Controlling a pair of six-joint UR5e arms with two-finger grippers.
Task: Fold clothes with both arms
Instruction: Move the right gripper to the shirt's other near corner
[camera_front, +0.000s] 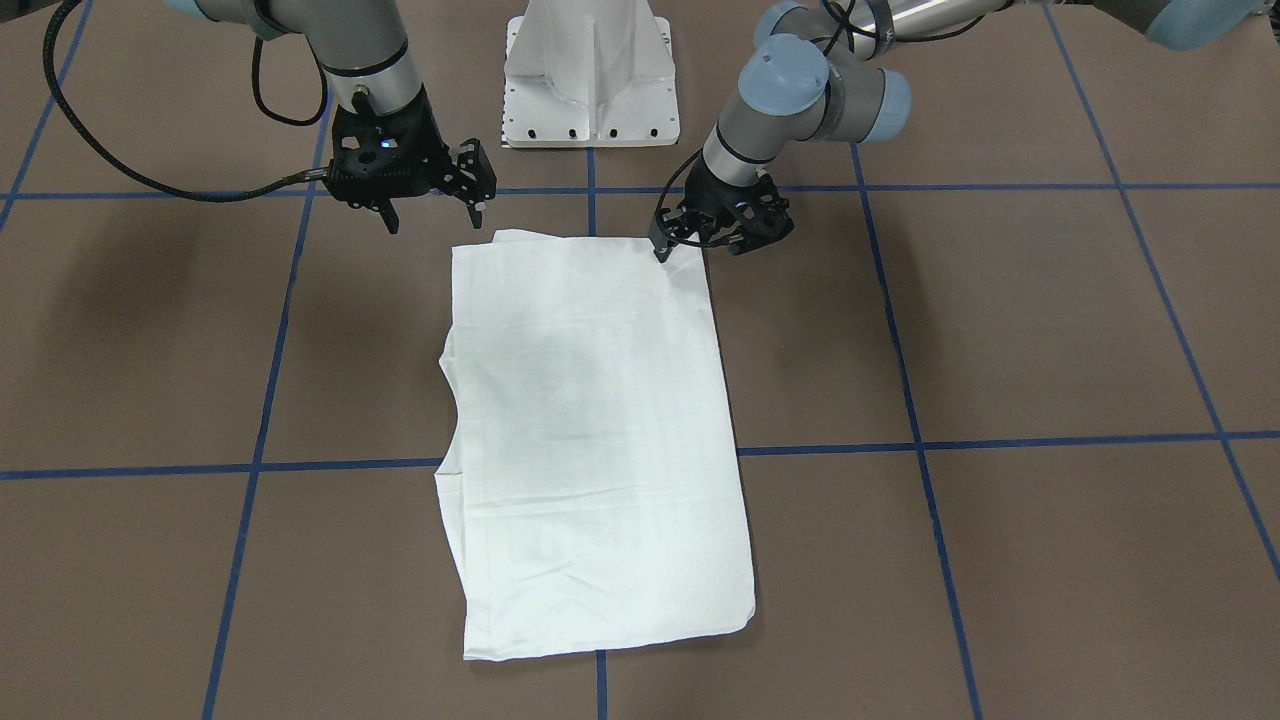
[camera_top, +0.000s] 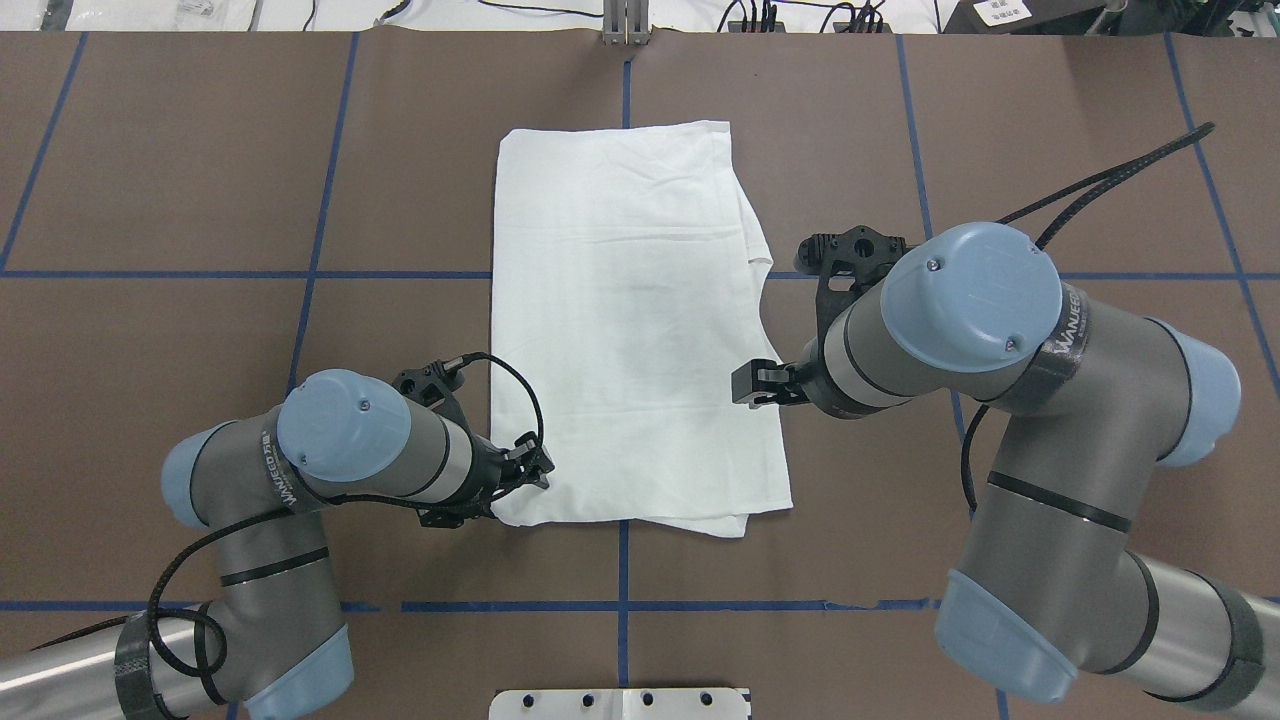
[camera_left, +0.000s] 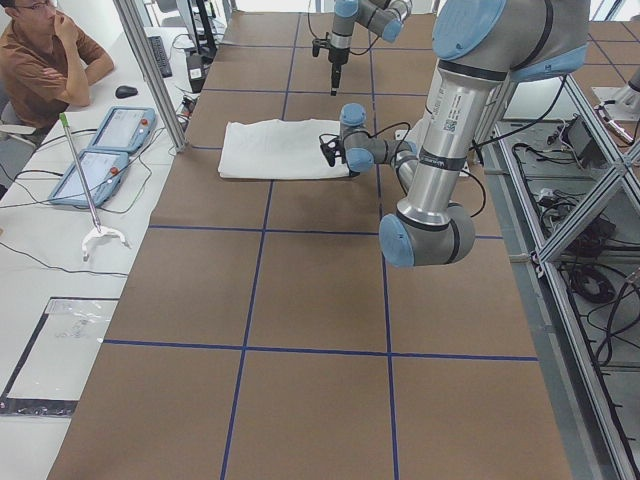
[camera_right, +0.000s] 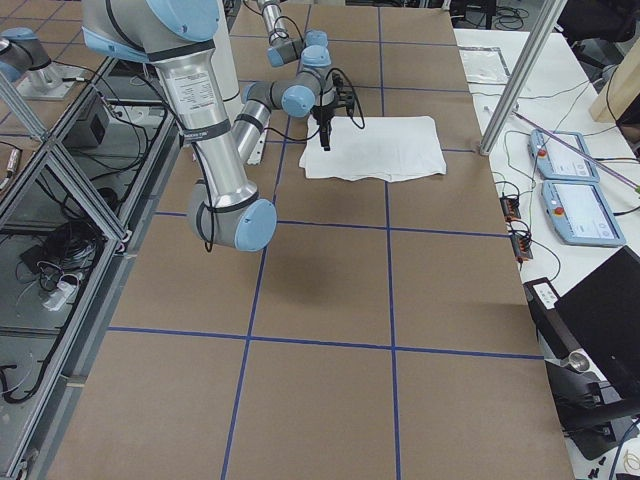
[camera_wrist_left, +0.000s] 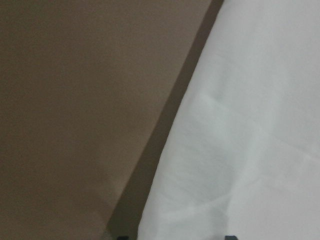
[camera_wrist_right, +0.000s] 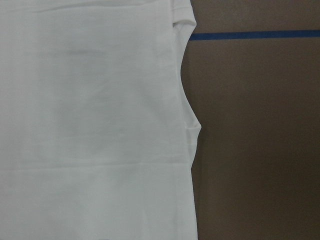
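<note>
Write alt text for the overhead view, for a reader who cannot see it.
A white shirt, folded into a long rectangle, lies flat on a brown table crossed by blue tape lines. The left gripper is at the shirt's near left corner; the right gripper appears at its right edge.

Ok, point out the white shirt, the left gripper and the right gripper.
white shirt (camera_top: 630, 330): overhead view, middle of the folded cloth.
left gripper (camera_front: 662, 246): front-facing view, fingertips at the shirt's corner.
right gripper (camera_front: 435, 212): front-facing view, gap between its spread fingers.
</note>
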